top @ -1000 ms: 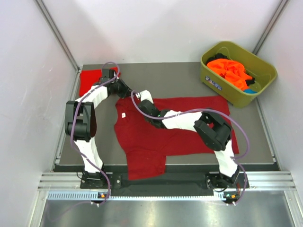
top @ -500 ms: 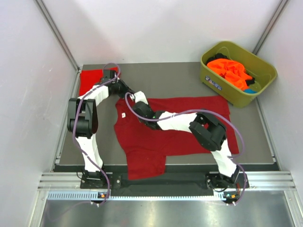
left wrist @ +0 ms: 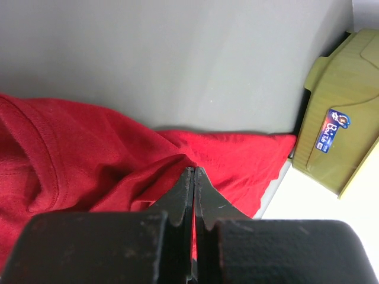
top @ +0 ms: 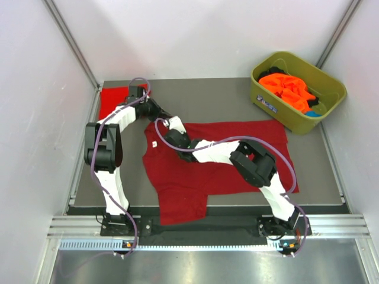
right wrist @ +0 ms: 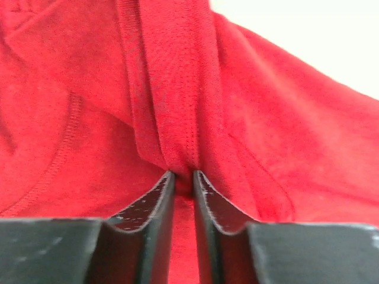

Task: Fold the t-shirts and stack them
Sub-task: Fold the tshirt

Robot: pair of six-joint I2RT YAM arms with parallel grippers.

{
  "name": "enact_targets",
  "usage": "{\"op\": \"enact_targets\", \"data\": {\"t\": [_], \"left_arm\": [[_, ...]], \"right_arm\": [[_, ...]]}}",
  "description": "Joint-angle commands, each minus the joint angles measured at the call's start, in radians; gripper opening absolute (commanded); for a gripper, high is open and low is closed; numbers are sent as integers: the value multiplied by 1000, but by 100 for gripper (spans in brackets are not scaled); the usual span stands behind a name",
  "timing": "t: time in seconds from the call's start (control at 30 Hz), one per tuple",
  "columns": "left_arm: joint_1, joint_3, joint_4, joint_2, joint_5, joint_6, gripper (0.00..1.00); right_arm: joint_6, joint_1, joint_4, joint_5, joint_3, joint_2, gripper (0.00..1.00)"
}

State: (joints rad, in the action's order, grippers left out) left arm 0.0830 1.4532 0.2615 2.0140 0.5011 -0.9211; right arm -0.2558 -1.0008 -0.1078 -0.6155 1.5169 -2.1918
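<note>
Bare mat (top: pixel 225 97) behind crimson shirt (top: pixel 177 177) passable; tub (top: pixel 284 115) blocks far-right corner.

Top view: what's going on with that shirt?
Both hands pinch the dark crimson t-shirt at its far-left corner: the left hand is shut on a gather of cloth, and the right hand grips a hemmed fold. The shirt lies spread flat, not yet folded. Orange shirts sit in the tub.

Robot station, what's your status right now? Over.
Left hand shut on crimson t-shirt. Right hand pinching a fold of it. Shirt mostly spread flat. Nothing blocking; olive tub far right.
</note>
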Motion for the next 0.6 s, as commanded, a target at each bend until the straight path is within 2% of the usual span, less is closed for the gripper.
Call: {"op": "enact_targets", "data": {"t": [0.0, 0.17, 0.27, 0.4, 0.57], "left_arm": [[-8, 38, -25, -11, 1, 16, 0], [-6, 9, 31, -60, -64, 50, 0], [-6, -16, 54, -90, -99, 70, 0], [-6, -33, 108, -124, -130, 85, 0], [-6, -28, 212, -170, -208, 129, 0]], "right_arm": [[15, -2, -16, -67, 3, 59, 17], [84, -2, 20, 66, -67, 173, 8], [76, -2, -12, 85, -75, 216, 4], [116, -1, -41, 125, -69, 230, 0], [158, -1, -76, 207, -67, 253, 0]]}}
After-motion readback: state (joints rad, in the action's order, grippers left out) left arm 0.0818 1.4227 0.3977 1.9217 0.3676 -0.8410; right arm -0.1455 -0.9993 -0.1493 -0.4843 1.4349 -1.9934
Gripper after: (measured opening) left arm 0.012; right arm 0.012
